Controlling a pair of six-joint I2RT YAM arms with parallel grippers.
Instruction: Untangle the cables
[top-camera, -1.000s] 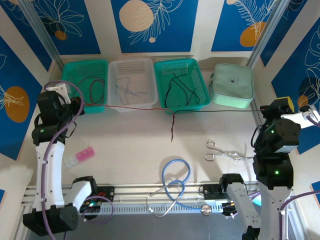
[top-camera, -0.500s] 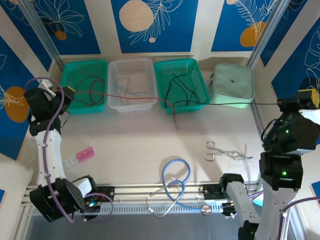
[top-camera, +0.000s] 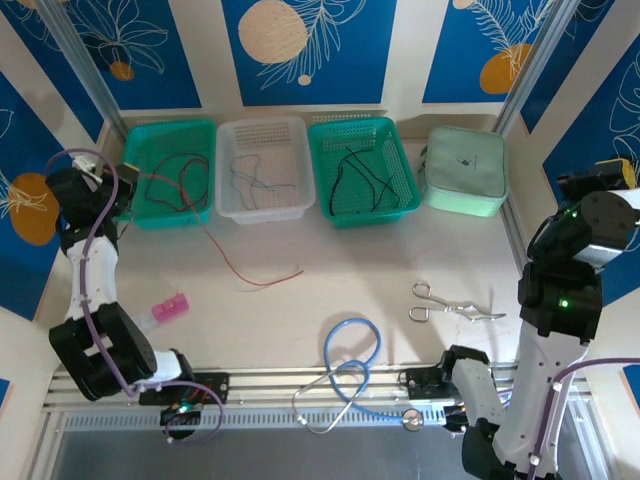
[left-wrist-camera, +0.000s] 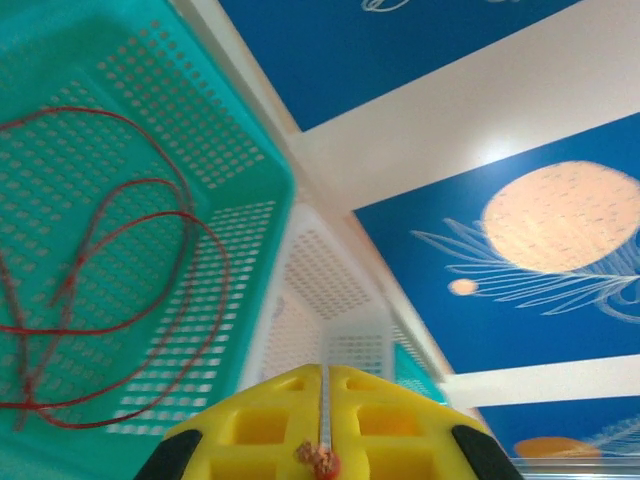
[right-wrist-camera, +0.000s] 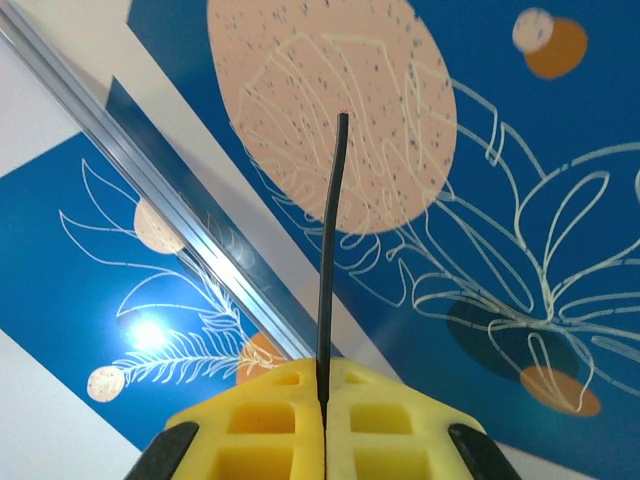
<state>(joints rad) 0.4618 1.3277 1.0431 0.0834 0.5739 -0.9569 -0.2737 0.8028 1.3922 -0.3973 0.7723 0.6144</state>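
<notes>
Top view, left pincer (top-camera: 121, 196): it is found at the left side of the table (top-camera: 400, 250), just beside the outer wall of the left green basket (top-camera: 205, 135); how its jaws stand cannot be told from here.
Top view, red cable (top-camera: 262, 281): a loose part is laid on the table in front of the left green basket and the white basket (top-camera: 262, 212), and it curves toward the middle. More red loops are seen inside the left green basket.
Top view, purple-grey cable (top-camera: 255, 183): it is laid inside the white basket.
Top view, black cable (top-camera: 350, 175): it is coiled inside the right green basket (top-camera: 400, 205).
Top view, right pincer (top-camera: 578, 183): it is placed high at the far right edge, well apart from the baskets. No wire can be made out at it in this view.
Top view, other things: a mint pouch (top-camera: 465, 170) is set to the right of the baskets. Metal scissors (top-camera: 447, 301), a light-blue tube loop (top-camera: 350, 350) and a small pink object (top-camera: 160, 310) are laid nearer to the arm bases.
Left wrist view, left pincer (left-wrist-camera: 323, 375): the yellow fingers are pressed together, and the frayed end of the red cable (left-wrist-camera: 322, 460) is clamped in the seam between them.
Left wrist view, baskets: red loops are seen on the floor of the left green basket (left-wrist-camera: 230, 130), and the white basket (left-wrist-camera: 320, 290) is seen beside it.
Right wrist view, right pincer (right-wrist-camera: 322, 365): the yellow fingers are clenched on the black cable (right-wrist-camera: 330, 250). A short straight end is seen standing out beyond the fingertips, against the blue wall panel.
</notes>
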